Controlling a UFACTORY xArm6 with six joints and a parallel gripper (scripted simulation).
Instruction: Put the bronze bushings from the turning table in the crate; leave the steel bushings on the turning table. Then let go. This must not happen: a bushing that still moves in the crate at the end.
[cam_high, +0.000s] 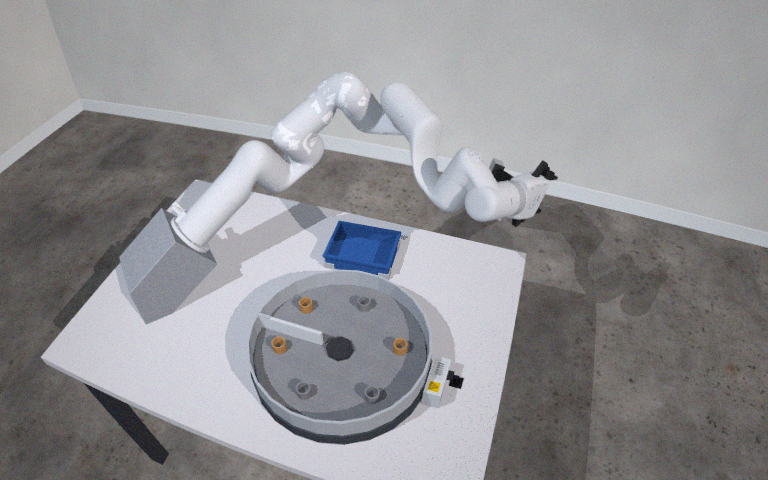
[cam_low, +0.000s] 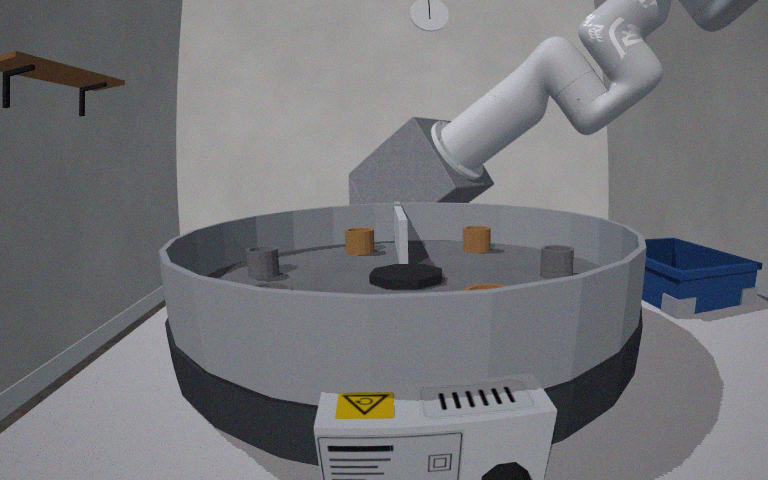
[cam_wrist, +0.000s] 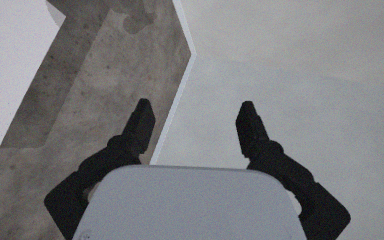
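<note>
Bronze bushings stand on the turning table (cam_high: 339, 407) (cam_low: 436, 339): one (cam_high: 305, 305) (cam_low: 476, 239) at the back left, one (cam_high: 278, 345) (cam_low: 359, 241) at the left and one (cam_high: 400, 346) (cam_low: 485, 287) at the right. Three grey steel bushings also stand there, one (cam_high: 364, 303) (cam_low: 556, 261) at the back and two (cam_high: 303, 388) (cam_low: 263, 264) (cam_high: 372, 393) at the front. The blue crate (cam_high: 356, 263) (cam_low: 716, 288) behind the turning table looks empty. My gripper (cam_wrist: 195, 110) is open and empty, high beyond the table's right side, far from the bushings and facing floor and wall.
A raised wall (cam_high: 339, 426) rings the turning table, with a white divider (cam_high: 291, 328) (cam_low: 400, 234) and a dark hub (cam_high: 339, 348) (cam_low: 405, 276) inside. A white box (cam_high: 437, 382) (cam_low: 390, 452) with a yellow label stands against its right side. The white tabletop (cam_high: 470, 294) extends around them.
</note>
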